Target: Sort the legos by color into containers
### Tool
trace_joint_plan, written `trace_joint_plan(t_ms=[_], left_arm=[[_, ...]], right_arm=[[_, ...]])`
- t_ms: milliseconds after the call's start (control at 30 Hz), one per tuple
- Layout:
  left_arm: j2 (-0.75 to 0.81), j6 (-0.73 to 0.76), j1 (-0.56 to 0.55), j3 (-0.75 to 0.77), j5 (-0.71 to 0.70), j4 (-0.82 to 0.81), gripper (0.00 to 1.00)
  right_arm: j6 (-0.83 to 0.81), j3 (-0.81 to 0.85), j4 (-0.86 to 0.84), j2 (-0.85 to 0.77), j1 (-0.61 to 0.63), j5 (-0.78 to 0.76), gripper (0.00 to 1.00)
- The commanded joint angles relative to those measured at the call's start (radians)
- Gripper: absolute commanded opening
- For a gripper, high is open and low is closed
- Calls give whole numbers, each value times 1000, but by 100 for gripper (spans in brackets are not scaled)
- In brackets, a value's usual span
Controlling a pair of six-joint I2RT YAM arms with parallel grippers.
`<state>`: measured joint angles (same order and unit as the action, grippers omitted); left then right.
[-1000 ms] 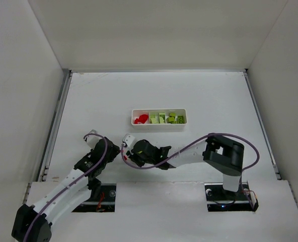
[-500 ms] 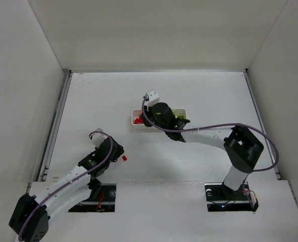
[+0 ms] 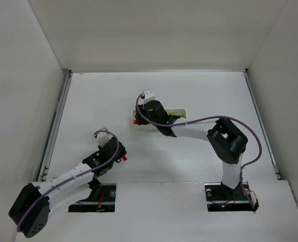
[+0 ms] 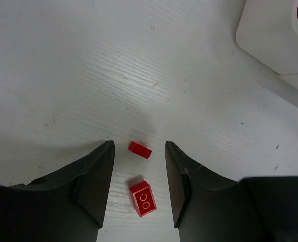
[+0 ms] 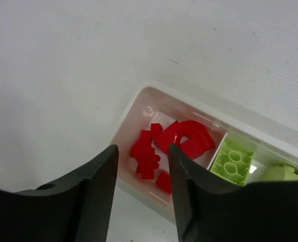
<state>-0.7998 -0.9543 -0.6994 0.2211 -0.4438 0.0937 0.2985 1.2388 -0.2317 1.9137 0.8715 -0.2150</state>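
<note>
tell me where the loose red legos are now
Two red legos lie on the table within the open left gripper, left wrist view, nearer and left of the tray.

Bright, even white light with soft, faint shadows; all views reasonably sharp.

Two loose red legos point(image 4: 140, 149) on the surface point(image 4: 88, 75); one tray point(image 5: 130, 113) holding perhaps seven jumbled red pieces point(image 5: 181, 136) and at least two yellow-green bricks point(image 5: 233, 160).
</note>
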Motion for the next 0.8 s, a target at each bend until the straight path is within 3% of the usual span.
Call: trace_joint_plan(t_ms=[0,367,767], left_arm=[[-27,34,-13,17,-35,-49,42],[-137,80,-58,53,-64,-63,31],[-208,92,-128,113,-145,41,22]], right_arm=[[14,21,-43,-36,-3,-26,53],[42,-266,-172,-263,22,-89,53],[50,-420,-216,-438,19,-145,53]])
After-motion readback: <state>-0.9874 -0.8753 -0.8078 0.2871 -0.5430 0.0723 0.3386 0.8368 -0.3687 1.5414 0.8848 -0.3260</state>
